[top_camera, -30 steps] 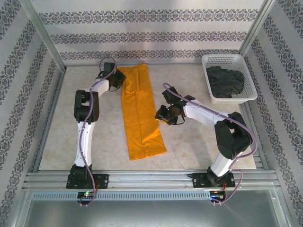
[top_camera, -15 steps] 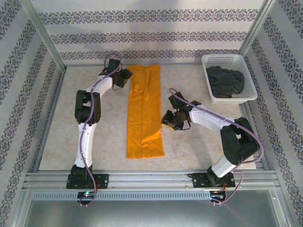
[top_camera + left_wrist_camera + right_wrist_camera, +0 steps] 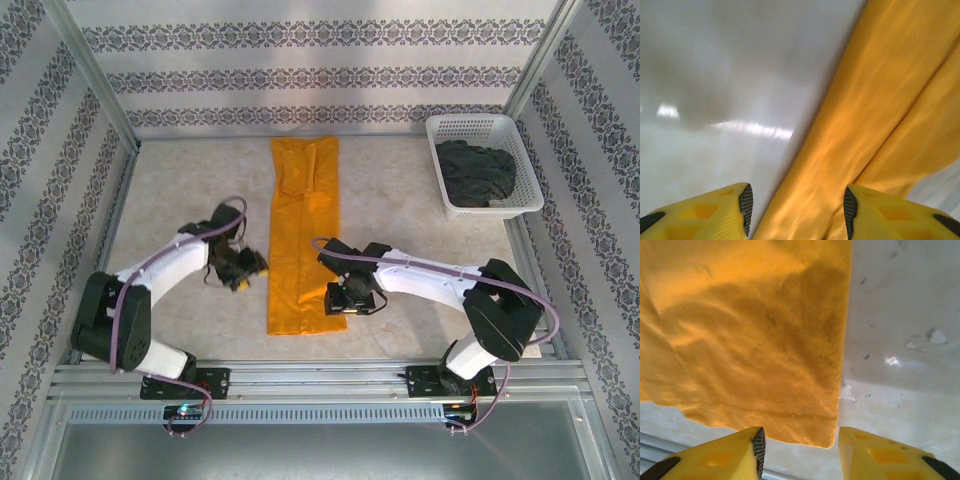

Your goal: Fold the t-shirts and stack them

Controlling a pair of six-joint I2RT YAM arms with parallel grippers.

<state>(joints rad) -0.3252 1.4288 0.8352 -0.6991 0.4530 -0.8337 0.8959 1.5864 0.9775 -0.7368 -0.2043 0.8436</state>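
Note:
The orange-yellow t-shirt (image 3: 304, 235) lies flat on the table as a long narrow strip running from far to near. My left gripper (image 3: 246, 268) hangs open just left of the strip's near half. In the left wrist view the shirt's (image 3: 880, 100) long edge runs between the spread fingers of the left gripper (image 3: 796, 212). My right gripper (image 3: 345, 299) is open at the strip's near right corner. The hemmed corner of the shirt (image 3: 750, 330) sits between the parted fingers of the right gripper (image 3: 800, 452). The dark grey t-shirt (image 3: 478, 172) lies crumpled in the basket.
The white lattice basket (image 3: 470, 122) stands at the far right corner of the table. Patterned walls close the left, far and right sides. A metal rail (image 3: 320, 375) runs along the near edge, just beyond the shirt's hem.
The left gripper let go of the shirt's far end and swung back to the near half. The right gripper moved to the near right corner. The orange strip now lies straight.

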